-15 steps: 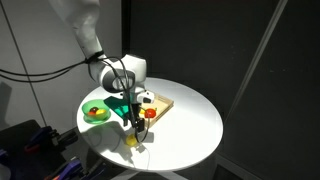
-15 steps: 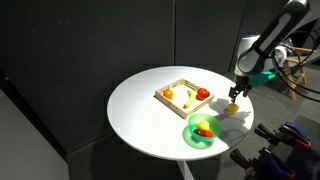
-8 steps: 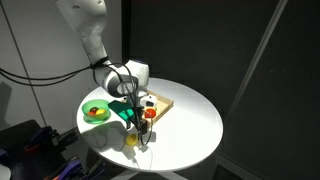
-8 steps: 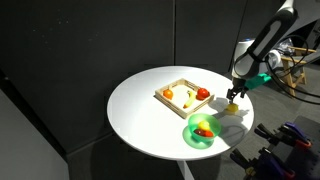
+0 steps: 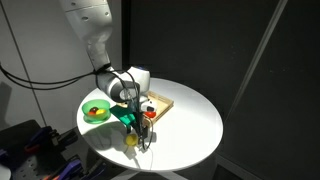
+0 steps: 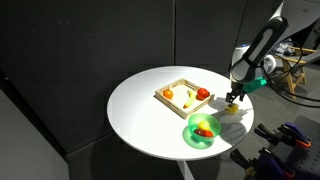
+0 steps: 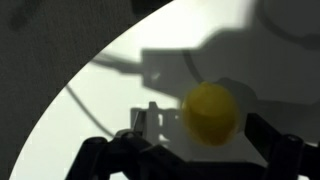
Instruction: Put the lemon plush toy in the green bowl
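Stooping arm point(image 5: 96, 38) above lemon plush toy point(image 7: 210, 112)

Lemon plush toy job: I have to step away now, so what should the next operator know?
Gripper: open, low at the white table, one finger on each side of the lemon plush toy, not closed on it.
Lemon plush toy: on the table near its edge, outside the green bowl.
Green bowl: on the table, red-orange toys inside.
Done: approach.
Left: grip, lift, carry to bowl, release.
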Available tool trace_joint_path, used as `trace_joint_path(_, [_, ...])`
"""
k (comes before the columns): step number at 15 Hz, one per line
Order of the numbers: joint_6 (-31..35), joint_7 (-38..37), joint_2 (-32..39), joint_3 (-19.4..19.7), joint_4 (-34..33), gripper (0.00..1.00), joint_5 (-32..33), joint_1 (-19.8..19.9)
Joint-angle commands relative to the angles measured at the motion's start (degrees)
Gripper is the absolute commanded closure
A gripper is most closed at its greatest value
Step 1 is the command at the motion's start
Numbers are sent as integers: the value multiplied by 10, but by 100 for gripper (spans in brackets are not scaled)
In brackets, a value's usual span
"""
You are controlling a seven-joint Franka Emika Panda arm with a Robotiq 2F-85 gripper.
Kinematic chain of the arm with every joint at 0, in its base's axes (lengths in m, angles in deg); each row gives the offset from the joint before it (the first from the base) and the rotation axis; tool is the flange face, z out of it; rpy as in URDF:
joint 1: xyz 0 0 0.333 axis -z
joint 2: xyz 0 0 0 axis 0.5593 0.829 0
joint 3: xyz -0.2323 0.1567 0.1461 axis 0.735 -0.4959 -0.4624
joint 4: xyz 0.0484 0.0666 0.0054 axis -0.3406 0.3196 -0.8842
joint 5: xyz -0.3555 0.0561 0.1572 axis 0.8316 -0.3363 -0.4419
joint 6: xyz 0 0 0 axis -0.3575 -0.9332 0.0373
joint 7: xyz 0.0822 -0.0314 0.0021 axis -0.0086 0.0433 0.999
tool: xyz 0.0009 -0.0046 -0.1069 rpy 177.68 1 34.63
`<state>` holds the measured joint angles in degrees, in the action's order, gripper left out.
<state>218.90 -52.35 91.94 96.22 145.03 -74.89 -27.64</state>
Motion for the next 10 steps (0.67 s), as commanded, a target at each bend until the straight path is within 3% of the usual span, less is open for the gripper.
trace_joint_path(1, [6, -12, 16, 2, -14, 0, 12, -1])
trace_joint_path(9, [3, -12, 33, 2, -26, 0, 11, -2])
trace_joint_path(10, [2, -12, 34, 2, -26, 20, 11, -2])
